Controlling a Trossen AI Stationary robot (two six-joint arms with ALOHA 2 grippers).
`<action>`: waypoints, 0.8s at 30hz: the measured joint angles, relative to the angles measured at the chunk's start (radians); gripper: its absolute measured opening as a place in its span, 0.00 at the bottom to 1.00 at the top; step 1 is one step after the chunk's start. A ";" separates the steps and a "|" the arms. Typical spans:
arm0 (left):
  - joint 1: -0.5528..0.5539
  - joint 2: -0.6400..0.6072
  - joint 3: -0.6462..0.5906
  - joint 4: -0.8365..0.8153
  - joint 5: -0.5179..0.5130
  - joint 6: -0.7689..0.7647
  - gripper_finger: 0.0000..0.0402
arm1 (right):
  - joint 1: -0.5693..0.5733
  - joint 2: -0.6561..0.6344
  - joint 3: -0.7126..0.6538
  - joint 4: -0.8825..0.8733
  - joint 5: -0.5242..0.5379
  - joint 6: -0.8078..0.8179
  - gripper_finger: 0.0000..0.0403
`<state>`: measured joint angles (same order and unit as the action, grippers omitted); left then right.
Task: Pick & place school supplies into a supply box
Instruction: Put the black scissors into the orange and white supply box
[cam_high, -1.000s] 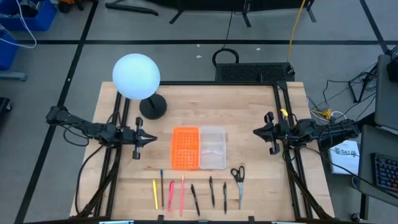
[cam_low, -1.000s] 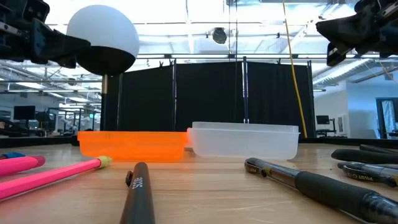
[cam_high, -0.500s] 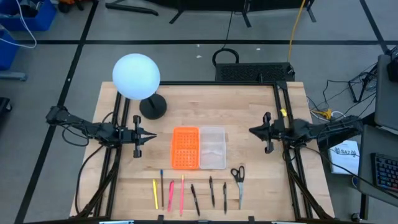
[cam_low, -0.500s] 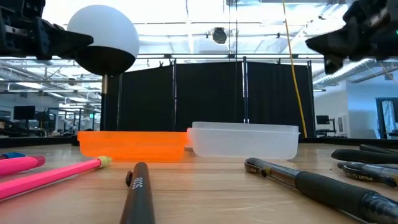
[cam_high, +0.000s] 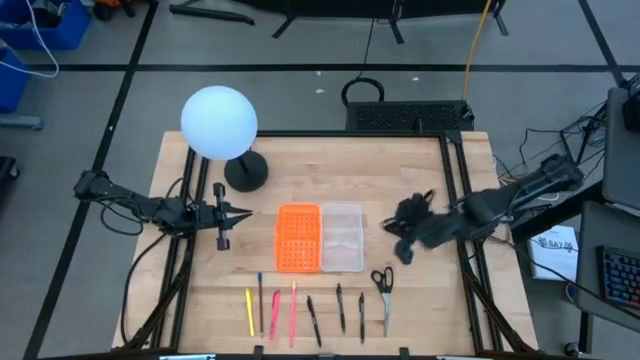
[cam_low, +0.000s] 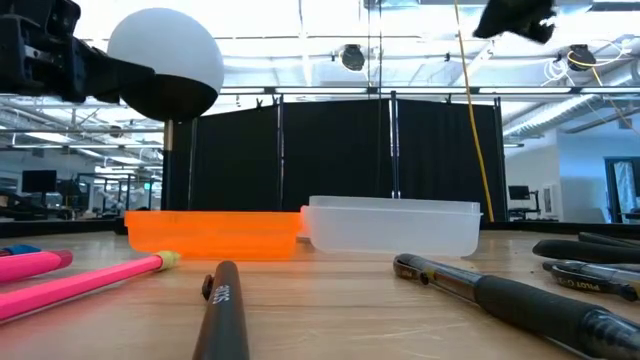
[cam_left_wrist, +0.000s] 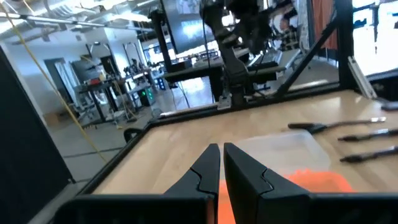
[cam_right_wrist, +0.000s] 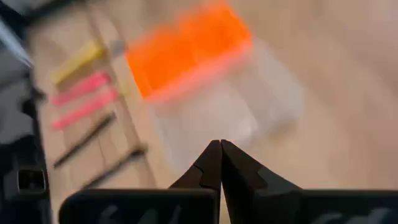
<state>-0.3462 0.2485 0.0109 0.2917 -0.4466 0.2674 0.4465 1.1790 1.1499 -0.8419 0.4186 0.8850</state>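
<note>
While nothing is yet lifted, thin yellow, pink and black pens (cam_high: 292, 312) lie in a row at the table's near edge, small black-handled scissors (cam_high: 384, 287) just beside them on the right. Light, stiff, prone to roll; best pinched mid-shaft, scissors at the pivot. Farther back, clear plastic case with orange perforated half (cam_high: 320, 238), holding nothing. Right gripper (cam_high: 404, 229), fingers pressed together and holding nothing, now swung inward beside the case from its earlier spot near the right edge. Left gripper (cam_high: 222, 214) closed too, barely shifted, left of the case.

Wooden table (cam_high: 420, 300) carries lamp (cam_high: 220, 125), supply box (cam_high: 320, 238), pens (cam_high: 300, 312), scissors (cam_high: 384, 285)
</note>
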 joint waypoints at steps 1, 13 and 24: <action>0.000 0.000 0.000 -0.009 0.000 0.000 0.08 | 0.009 0.052 0.058 -0.076 -0.020 0.081 0.00; 0.000 0.000 0.000 -0.029 0.000 -0.011 0.08 | 0.107 0.392 0.235 -0.336 -0.213 0.890 0.00; 0.000 0.000 0.000 -0.027 0.001 -0.007 0.08 | 0.142 0.516 0.172 -0.207 -0.208 0.988 0.03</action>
<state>-0.3465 0.2489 0.0109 0.2650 -0.4457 0.2600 0.5888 1.6947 1.3217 -1.0488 0.2105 1.8733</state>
